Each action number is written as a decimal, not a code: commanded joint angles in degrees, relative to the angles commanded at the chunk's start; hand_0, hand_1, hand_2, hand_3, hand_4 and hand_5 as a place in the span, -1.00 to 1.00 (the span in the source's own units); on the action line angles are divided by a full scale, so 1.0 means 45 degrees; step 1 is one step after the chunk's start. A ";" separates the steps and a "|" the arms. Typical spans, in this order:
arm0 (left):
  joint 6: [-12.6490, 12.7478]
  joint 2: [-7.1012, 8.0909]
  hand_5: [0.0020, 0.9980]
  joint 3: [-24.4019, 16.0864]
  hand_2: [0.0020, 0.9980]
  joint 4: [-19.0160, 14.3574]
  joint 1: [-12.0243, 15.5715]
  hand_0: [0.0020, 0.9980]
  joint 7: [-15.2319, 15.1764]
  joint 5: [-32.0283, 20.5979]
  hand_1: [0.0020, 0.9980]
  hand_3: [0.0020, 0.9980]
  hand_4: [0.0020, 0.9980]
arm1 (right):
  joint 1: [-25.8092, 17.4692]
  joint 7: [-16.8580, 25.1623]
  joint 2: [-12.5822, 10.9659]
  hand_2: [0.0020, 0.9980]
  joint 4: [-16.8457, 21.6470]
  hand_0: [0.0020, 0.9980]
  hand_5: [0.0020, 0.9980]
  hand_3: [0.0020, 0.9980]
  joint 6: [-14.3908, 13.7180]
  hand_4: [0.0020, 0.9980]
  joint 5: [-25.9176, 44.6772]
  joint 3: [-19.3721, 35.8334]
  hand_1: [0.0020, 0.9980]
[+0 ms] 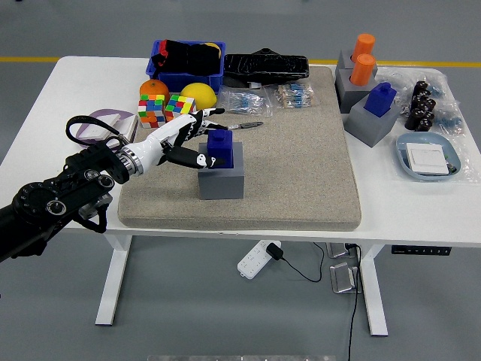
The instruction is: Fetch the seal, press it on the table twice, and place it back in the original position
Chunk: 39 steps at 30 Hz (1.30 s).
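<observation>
The robot's left hand (189,139), white-fingered on a black arm coming in from the left, reaches over a beige mat (301,150) toward a blue seal (220,146). The fingers are spread and loosely curved, their tips at the seal's left side; whether they touch it cannot be told, and they have not closed on it. The hand reads as unclenched, shaped to wrap the seal's top, which suggests the fetching step is just beginning.

The seal stands upright in a grey block holder (221,180), near the middle-left of the mat. The holder keeps it standing so its blue top can be gripped from the side or above. A black pen (244,125) lies on the mat just beyond the seal.

Further left and far, near the mat's corner, sit two colourful puzzle cubes (165,109), an orange (154,89) and a lemon (198,95), with a blue bin (187,73) behind them.

On the right, well apart, another blue seal (380,98) stands in a grey holder, with two orange seals (363,58) in a holder behind it, and a pale blue tray (430,157) nearer the table's right edge.

The right arm is out of view.
</observation>
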 joint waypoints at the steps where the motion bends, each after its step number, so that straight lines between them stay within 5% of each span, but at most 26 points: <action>1: 0.0007 -0.0002 -1.00 0.0005 0.44 0.0004 0.0004 0.82 -0.0001 -0.0001 0.47 0.95 0.72 | 0.0000 0.0001 0.0002 0.34 -0.0001 0.53 0.00 0.24 -0.0001 0.55 -0.0001 0.0002 0.36; 23: 0.0178 -0.0105 -1.00 0.0319 0.33 0.0155 -0.0092 0.76 0.0060 -0.0070 0.35 0.93 0.65 | 0.0036 0.0016 -0.0023 0.34 0.0009 0.52 0.00 0.24 -0.0003 0.55 0.0028 -0.0067 0.36; 24: 0.0183 -0.0110 -1.00 0.0369 0.21 0.0162 -0.0096 0.73 0.0061 -0.0047 0.26 0.91 0.49 | 0.0037 0.0017 -0.0031 0.34 0.0007 0.53 0.00 0.24 -0.0005 0.55 0.0031 -0.0079 0.36; 35: 0.0636 -0.0173 -1.00 0.0551 0.12 0.0237 -0.0086 0.71 -0.0100 -0.0060 0.20 0.88 0.44 | 0.0025 0.0023 -0.0055 0.34 0.0009 0.53 0.00 0.24 -0.0022 0.55 0.0050 -0.0178 0.36; 36: 0.0694 -0.0183 -1.00 0.0554 -0.10 0.0234 -0.0085 0.66 -0.0122 -0.0067 0.03 0.82 0.28 | 0.0022 0.0023 -0.0058 0.34 0.0008 0.53 0.00 0.24 -0.0024 0.55 0.0052 -0.0188 0.36; 39: 0.0857 -0.0220 -1.00 0.0548 -0.10 0.0226 -0.0095 0.66 -0.0181 -0.0086 0.03 0.82 0.28 | 0.0029 0.0023 -0.0071 0.34 0.0007 0.53 0.00 0.24 -0.0034 0.55 0.0051 -0.0220 0.36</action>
